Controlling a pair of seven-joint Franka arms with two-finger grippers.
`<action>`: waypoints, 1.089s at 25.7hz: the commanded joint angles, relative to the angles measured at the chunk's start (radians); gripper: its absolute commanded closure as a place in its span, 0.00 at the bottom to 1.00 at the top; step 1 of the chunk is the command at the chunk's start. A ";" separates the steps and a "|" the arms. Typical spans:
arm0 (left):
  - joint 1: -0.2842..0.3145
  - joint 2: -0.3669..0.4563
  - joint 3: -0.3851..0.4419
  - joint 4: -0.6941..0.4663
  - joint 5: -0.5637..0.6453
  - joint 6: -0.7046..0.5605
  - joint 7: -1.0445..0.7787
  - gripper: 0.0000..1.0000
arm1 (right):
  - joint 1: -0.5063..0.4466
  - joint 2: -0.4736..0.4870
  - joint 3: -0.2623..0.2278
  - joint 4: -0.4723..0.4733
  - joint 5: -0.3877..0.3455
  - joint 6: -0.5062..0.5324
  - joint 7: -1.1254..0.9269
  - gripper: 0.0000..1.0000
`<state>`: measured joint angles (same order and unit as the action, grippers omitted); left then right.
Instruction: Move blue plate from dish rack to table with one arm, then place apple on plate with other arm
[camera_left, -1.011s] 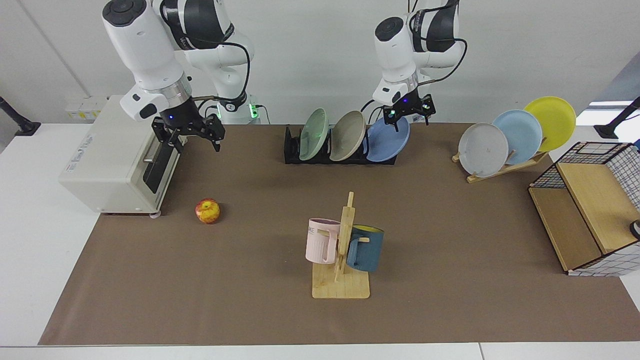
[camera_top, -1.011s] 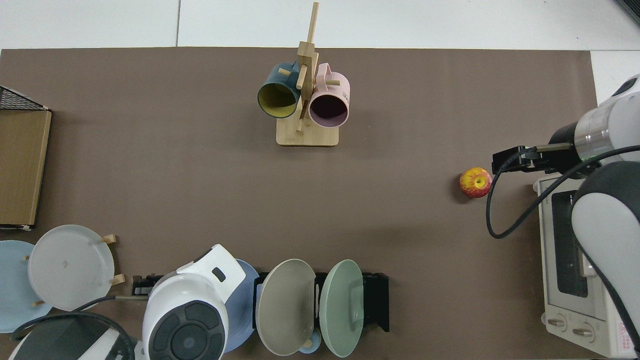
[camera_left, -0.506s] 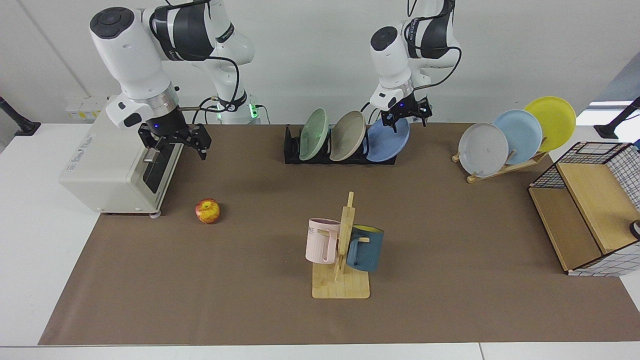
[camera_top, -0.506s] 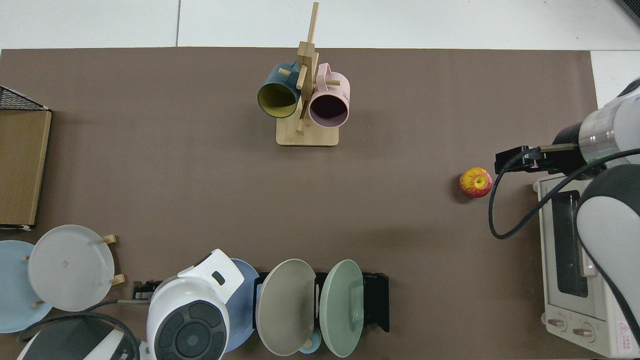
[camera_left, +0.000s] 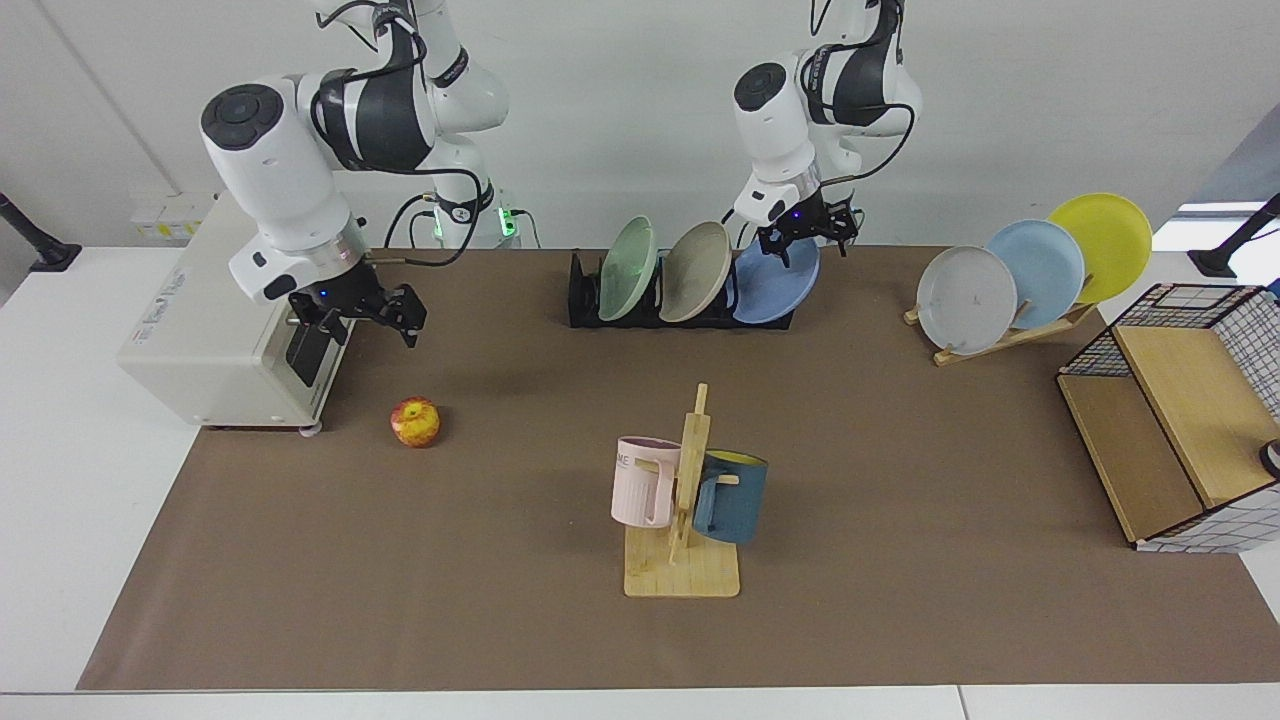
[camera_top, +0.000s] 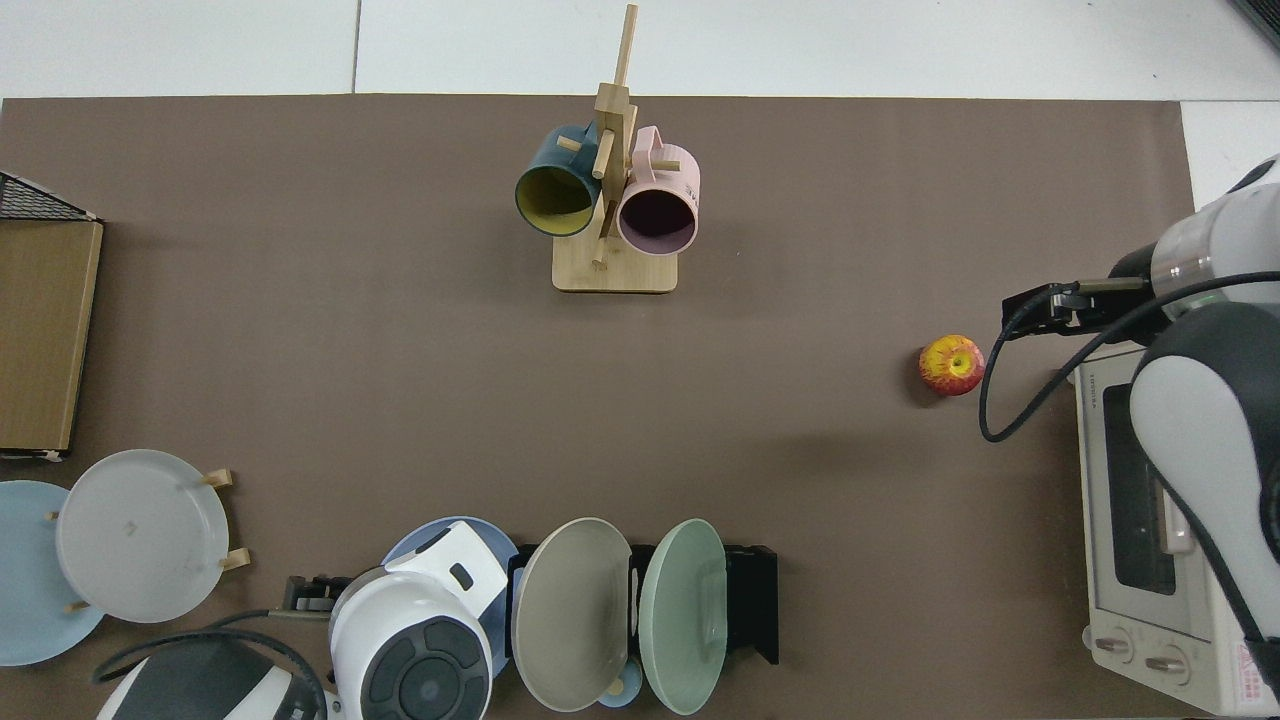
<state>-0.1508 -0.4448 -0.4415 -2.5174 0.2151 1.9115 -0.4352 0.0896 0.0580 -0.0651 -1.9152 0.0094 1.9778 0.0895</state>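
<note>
The blue plate (camera_left: 776, 281) leans in the rightmost slot of the dish rack (camera_left: 640, 304) at the desk's (camera_left: 500, 560) far edge. The left gripper (camera_left: 806, 232) sits at its top rim; its jaws are open and do not pinch it. The apple (camera_left: 415, 421) lies far left; above it hangs the right gripper (camera_left: 362, 315), jaws spread.

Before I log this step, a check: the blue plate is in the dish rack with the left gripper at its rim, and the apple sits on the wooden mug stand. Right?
One thing is wrong. The apple lies on the brown mat of the table, beside the toaster oven, not on the mug stand; the facing view shows it. The blue plate is in the dish rack, with the left gripper at its rim.
</note>
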 joint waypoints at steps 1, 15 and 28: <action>-0.007 -0.012 0.007 -0.034 0.020 0.038 0.004 0.10 | -0.007 0.006 0.008 -0.096 -0.017 0.140 0.012 0.00; -0.006 0.000 0.007 -0.038 0.006 0.044 0.020 0.34 | -0.022 0.175 0.007 -0.099 -0.045 0.308 -0.037 0.00; 0.005 0.027 0.010 -0.037 0.006 0.061 0.047 0.56 | -0.024 0.236 0.007 -0.116 -0.045 0.342 -0.060 0.00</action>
<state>-0.1499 -0.4156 -0.4376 -2.5378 0.2151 1.9483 -0.4066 0.0831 0.2928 -0.0670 -2.0159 -0.0207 2.3054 0.0657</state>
